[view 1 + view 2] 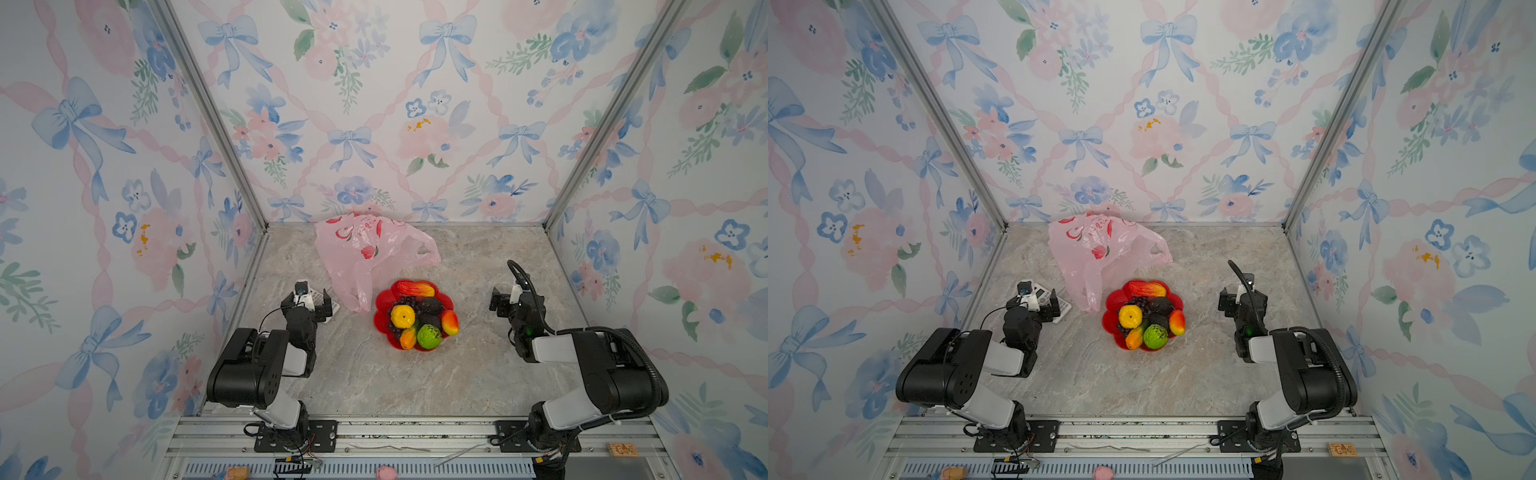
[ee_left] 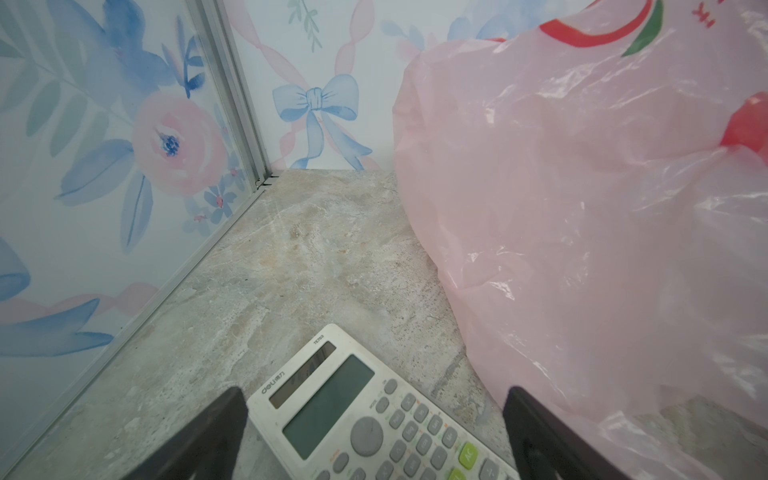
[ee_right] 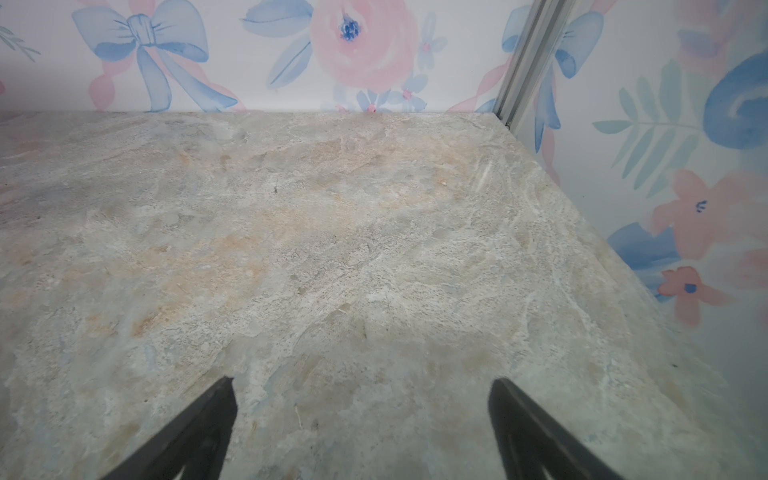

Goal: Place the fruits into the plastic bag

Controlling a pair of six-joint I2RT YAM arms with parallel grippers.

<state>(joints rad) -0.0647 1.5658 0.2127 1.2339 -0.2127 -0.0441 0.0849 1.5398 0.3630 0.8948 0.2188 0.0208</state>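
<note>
Plastic bag [image 1: 365, 253]: thin, crinkly, translucent pink film with red and green fruit prints. It sits puffed and lumpy on the worktop [image 1: 415, 382], upper centre in both top views, up against the back wall. Long axis is diagonal, from upper left down to a loop handle [image 1: 358, 297] that ends just beside the red plate [image 1: 383, 300]. The other handle [image 1: 428, 249] sticks out to the right. Cannot tell which way the mouth faces.

Fruits are all piled on the plate at frame centre. The plate is glossy red plastic, flower-shaped with a scalloped rim. The pieces are smooth, shiny toys:
- yellow round fruit [image 1: 402, 316], dimple on top
- green round fruit [image 1: 429, 336]
- dark purple grape bunch [image 1: 405, 302], small beads
- blackish ovals [image 1: 430, 305], two of them
- top mango [image 1: 413, 287], red-yellow, long axis horizontal across the frame
- right mango [image 1: 450, 322], near vertical
- lower mango [image 1: 407, 337], diagonal

Worktop is matte, stone-look, mottled grey-beige.

Left tool [image 2: 374, 390]: black fingers spread wide, released, nothing gripped. It is above a white rectangular calculator [image 2: 353, 415] with grey keys and a grey display, which lies left of centre just beside the bag. The tool does not touch it.

Right tool [image 3: 363, 381]: fingers spread, released, empty. It is over bare worktop to the right of the plate, well apart from it.
</note>
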